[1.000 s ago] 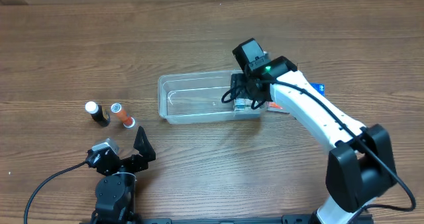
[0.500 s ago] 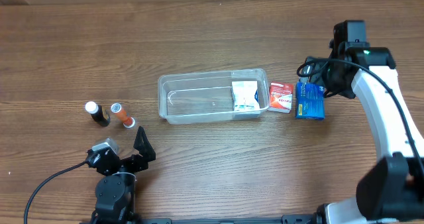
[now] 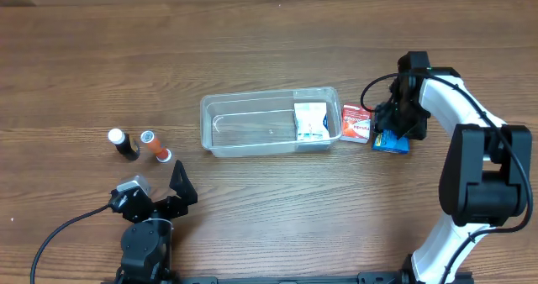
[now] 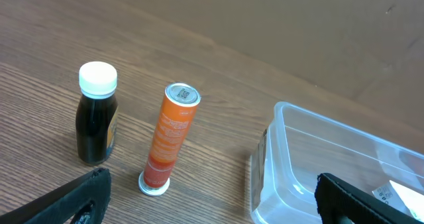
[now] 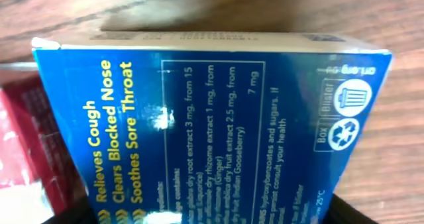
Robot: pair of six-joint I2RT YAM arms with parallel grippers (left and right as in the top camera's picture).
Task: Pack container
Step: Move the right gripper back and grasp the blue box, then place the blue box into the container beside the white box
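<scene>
Clear plastic container (image 3: 252, 101) sits mid-table (image 3: 101, 57), long side across your view. White packet (image 3: 310, 122) lies inside, at right end. Red packet (image 3: 356, 122) outside, just beside container's right wall. Right gripper (image 3: 397, 123) low over blue box (image 5: 199, 118), on far side of red packet. Box fills wrist view, so you cannot tell whether gripper pinches it or stands off. Left gripper (image 4: 212, 204) at near-left of table, fingers (image 4: 73, 201) spread wide, holding nothing. Ahead of it: dark bottle (image 4: 96, 114) with white cap, orange tube (image 4: 169, 141) just beside, both left of container.
</scene>
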